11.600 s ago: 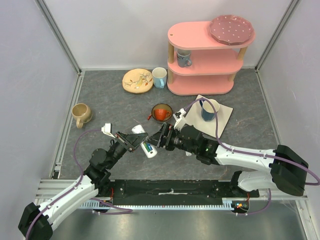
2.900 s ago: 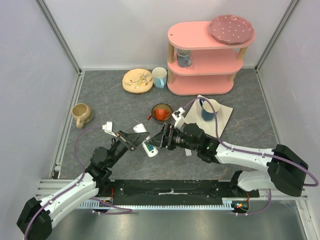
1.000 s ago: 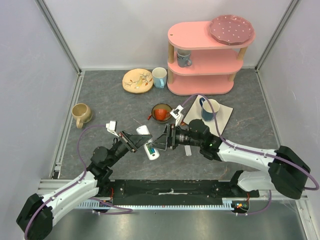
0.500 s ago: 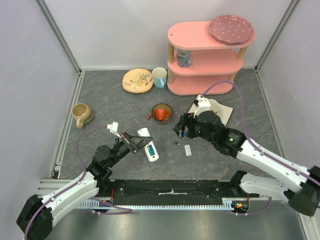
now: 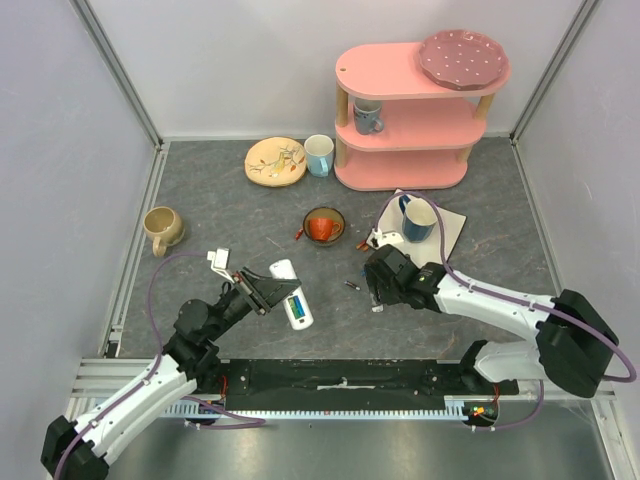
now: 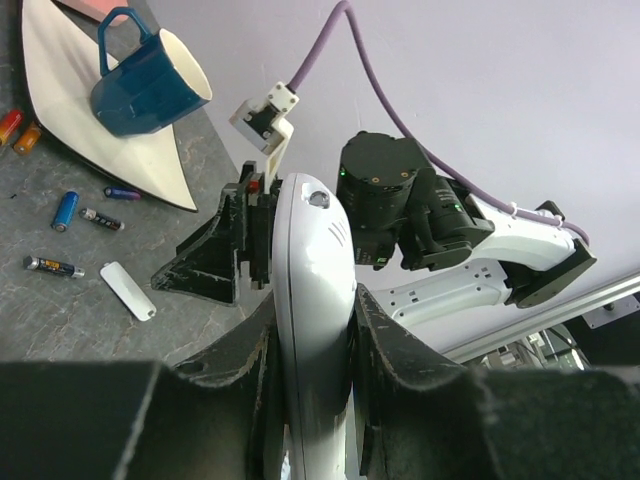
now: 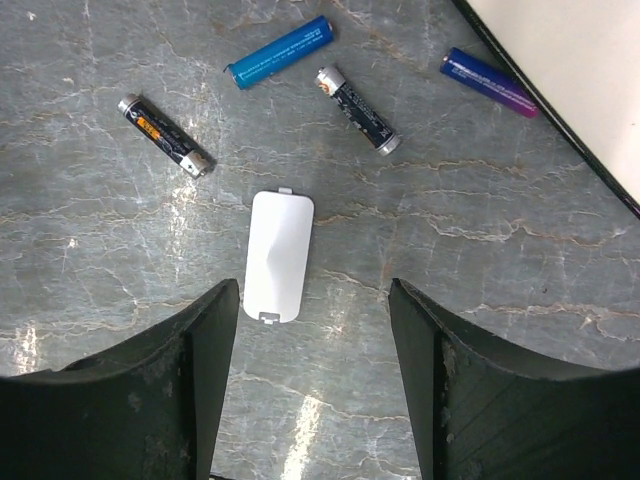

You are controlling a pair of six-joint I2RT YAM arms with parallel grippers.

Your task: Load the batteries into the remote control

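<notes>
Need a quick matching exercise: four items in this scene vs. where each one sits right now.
Items:
1. remote
2. blue mug
3. battery cover
4. pink plate

Places:
A. on top of the pink shelf
B. on the napkin
C. in the left gripper
D. on the table, under the right gripper

Pairs: 1-C, 2-B, 3-D, 4-A

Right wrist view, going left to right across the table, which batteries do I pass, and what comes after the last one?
black and orange battery → light blue battery → black and grey battery → purple battery → napkin
</notes>
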